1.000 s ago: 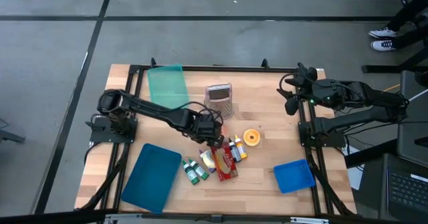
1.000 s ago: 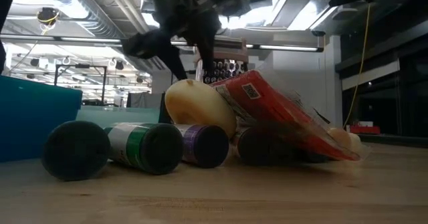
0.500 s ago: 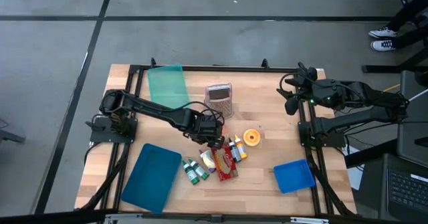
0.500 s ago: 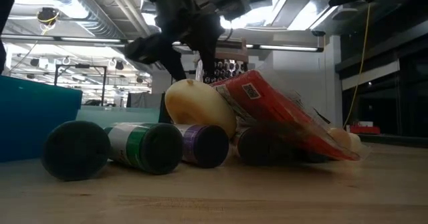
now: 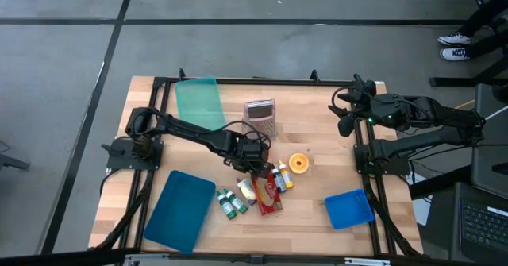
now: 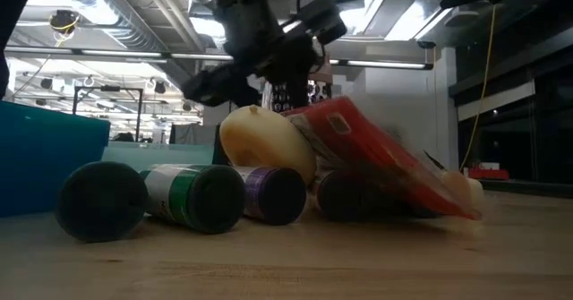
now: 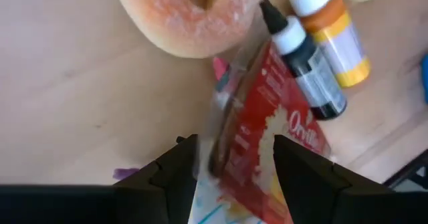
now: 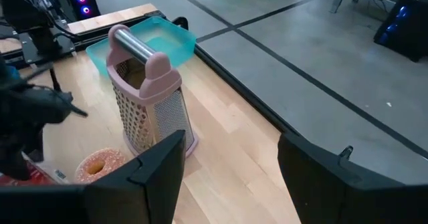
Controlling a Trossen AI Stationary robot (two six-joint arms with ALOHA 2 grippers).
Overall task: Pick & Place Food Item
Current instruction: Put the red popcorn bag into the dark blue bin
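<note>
Tray point(image 5: 181, 210) sits at the table's point(image 5: 317, 139) left front. Left gripper point(image 5: 255, 169) hangs over the item pile – jaws wide, straddling the red packet's point(image 7: 267, 127) edge, nothing held. Donut point(image 5: 298, 163) lies just right of the pile. Right gripper point(image 5: 346, 115) waits raised at the right edge – jaws wide, empty.

From overhead I see a grater point(image 5: 260, 117) standing behind the central cluster, a doughnut point(image 5: 298, 163) to its right, and a packet point(image 5: 266, 193) lying among small bottles point(image 5: 231, 203). One tray point(image 5: 179, 210) lies front left, another tray point(image 5: 198, 101) back left, a small tray front right.
</note>
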